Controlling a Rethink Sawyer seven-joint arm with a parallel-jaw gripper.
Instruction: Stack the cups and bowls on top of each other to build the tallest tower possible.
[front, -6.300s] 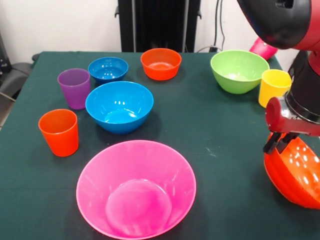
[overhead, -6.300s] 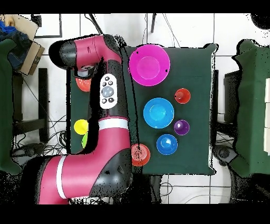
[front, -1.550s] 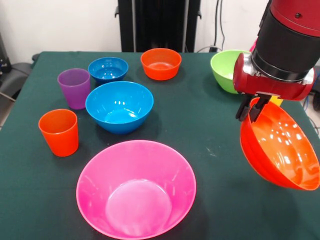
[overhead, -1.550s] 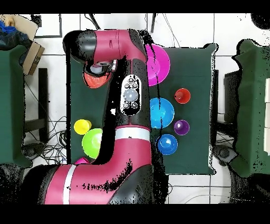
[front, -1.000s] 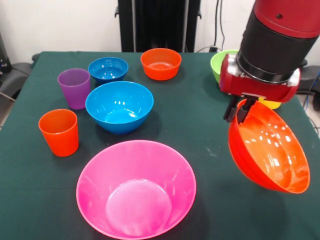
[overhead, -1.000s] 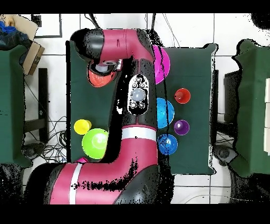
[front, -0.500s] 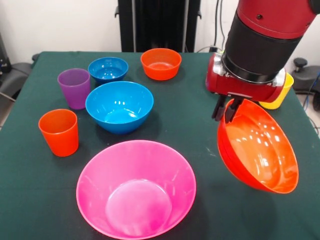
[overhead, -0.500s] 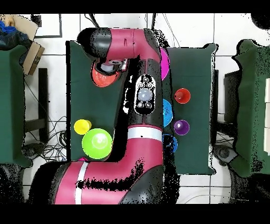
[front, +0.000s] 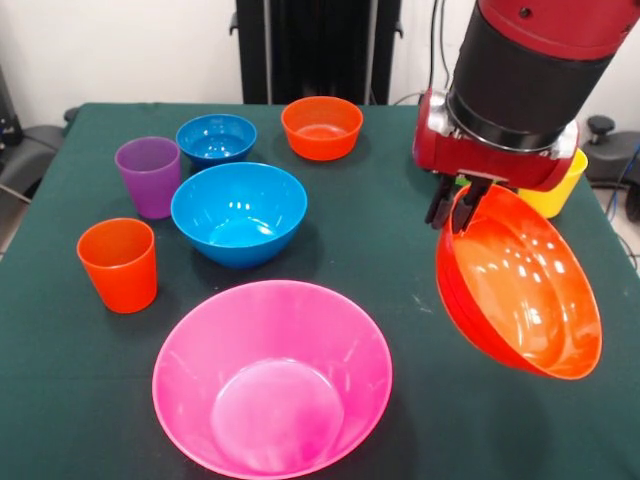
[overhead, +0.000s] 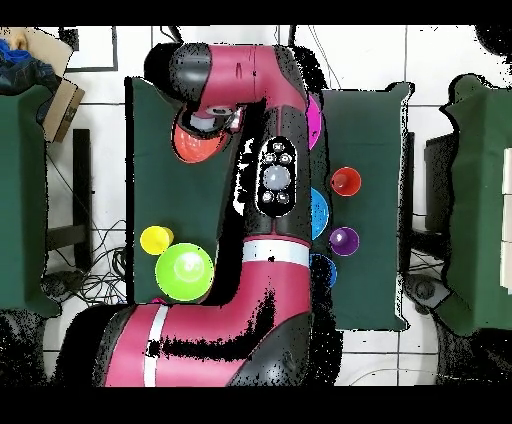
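Note:
My gripper (front: 455, 207) is shut on the rim of the large orange bowl (front: 520, 285) and holds it tilted above the table's right side; the bowl also shows in the overhead view (overhead: 192, 146). The very large pink bowl (front: 272, 375) sits at the front. The medium blue bowl (front: 238, 212), small blue bowl (front: 216, 138) and small orange bowl (front: 321, 127) stand behind it. The purple cup (front: 148, 176) and orange cup (front: 118, 264) stand on the left. The yellow cup (front: 562, 185) peeks out behind the arm. The lime green bowl (overhead: 184, 271) shows only from overhead. The magenta cup is hidden.
The table (front: 400, 260) has a dark green cloth. The black pedestal (front: 318, 50) stands at its far side. From overhead, the arm (overhead: 270, 190) covers much of the table, and the yellow cup (overhead: 155, 240) sits beside the green bowl.
The gripper lifted the large orange bowl from the table's right edge and carried it leftwards in the front view. In the last half second it rose slightly.

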